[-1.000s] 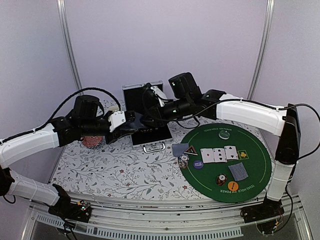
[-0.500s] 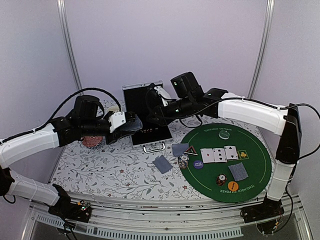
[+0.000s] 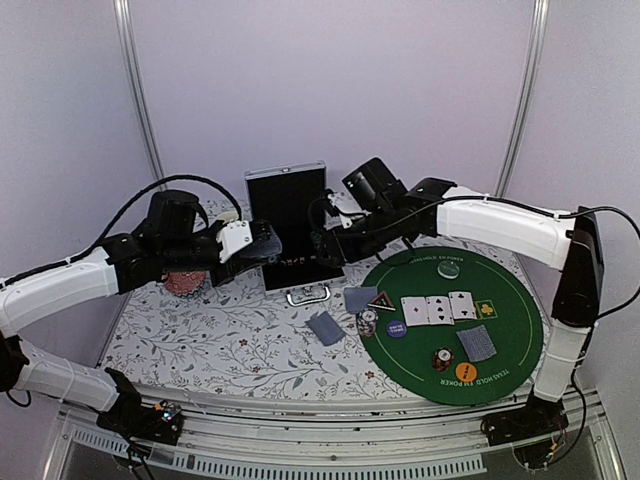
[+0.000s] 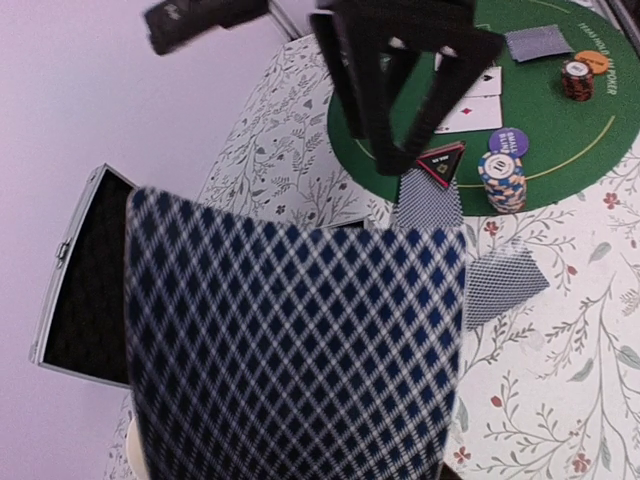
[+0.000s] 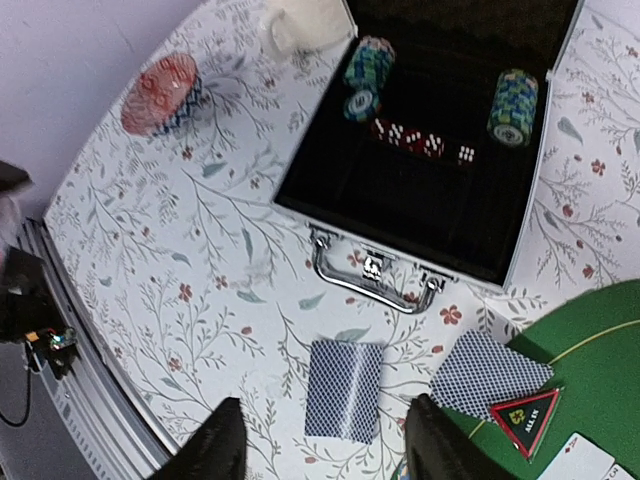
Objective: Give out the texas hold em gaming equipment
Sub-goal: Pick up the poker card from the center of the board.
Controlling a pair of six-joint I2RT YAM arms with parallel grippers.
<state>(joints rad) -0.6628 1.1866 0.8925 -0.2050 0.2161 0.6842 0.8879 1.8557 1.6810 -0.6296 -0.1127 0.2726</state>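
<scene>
Your right end effector (image 5: 325,410) hangs released, fingers spread with nothing between them. Straight below it, 1 face-down card (image 5: 343,390) lies flat on the counter (image 5: 200,250), with a 2nd card (image 5: 490,373) and the triangular marker (image 5: 527,417) just to one side at the edge of the green mat (image 5: 610,370). Your left end effector (image 3: 258,246) is grasping a chequered-backed card (image 4: 300,340), and the open case (image 5: 420,200) lies between the 2 end effectors.
</scene>
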